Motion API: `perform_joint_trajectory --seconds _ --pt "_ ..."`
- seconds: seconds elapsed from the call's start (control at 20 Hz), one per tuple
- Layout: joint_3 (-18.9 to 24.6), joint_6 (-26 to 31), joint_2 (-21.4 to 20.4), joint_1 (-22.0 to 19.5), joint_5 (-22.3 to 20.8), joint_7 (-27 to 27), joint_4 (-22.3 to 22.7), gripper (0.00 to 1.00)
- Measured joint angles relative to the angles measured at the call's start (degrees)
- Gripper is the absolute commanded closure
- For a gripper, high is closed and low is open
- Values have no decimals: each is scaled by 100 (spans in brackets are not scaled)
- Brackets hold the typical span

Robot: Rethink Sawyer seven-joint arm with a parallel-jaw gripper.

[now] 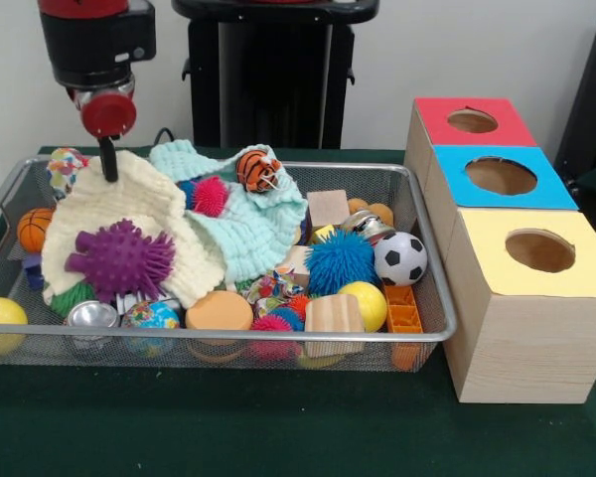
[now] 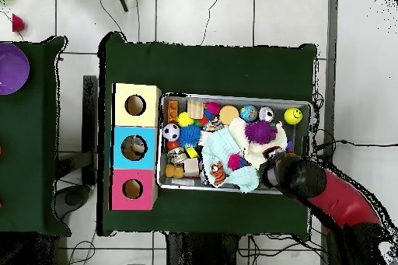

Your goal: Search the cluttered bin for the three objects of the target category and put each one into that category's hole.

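The gripper [image 1: 108, 167] hung over the wire-mesh bin [image 1: 432, 298], its dark tip at the knitted cream cloth [image 1: 129, 214]; whether it was open or closed, I couldn't tell. Inside the bin sat a spiky purple ball [image 1: 121, 258], a bristly blue ball [image 1: 340, 261] and a glossy soccer ball [image 1: 400, 258]. Three wooden boxes [image 1: 517, 328] with round holes stood beside the bin on green felt table [image 1: 228, 427].

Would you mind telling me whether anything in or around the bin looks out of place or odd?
Mostly ordinary clutter. Two cloths, a cream cloth and a mint cloth, lie rumpled over the toys in the mesh bin, hiding some of them. In the overhead view the blue box already seems to hold something in its hole.
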Motion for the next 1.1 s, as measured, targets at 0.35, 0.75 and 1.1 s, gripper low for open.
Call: perform_joint_trajectory --seconds 0.35,0.75,1.1 --pt "-4 635 -452 29 -7 0 -119 100" --pt "-12 1128 -764 82 -26 0 -276 100" --pt "-16 2561 -1168 180 -48 1 -712 100"
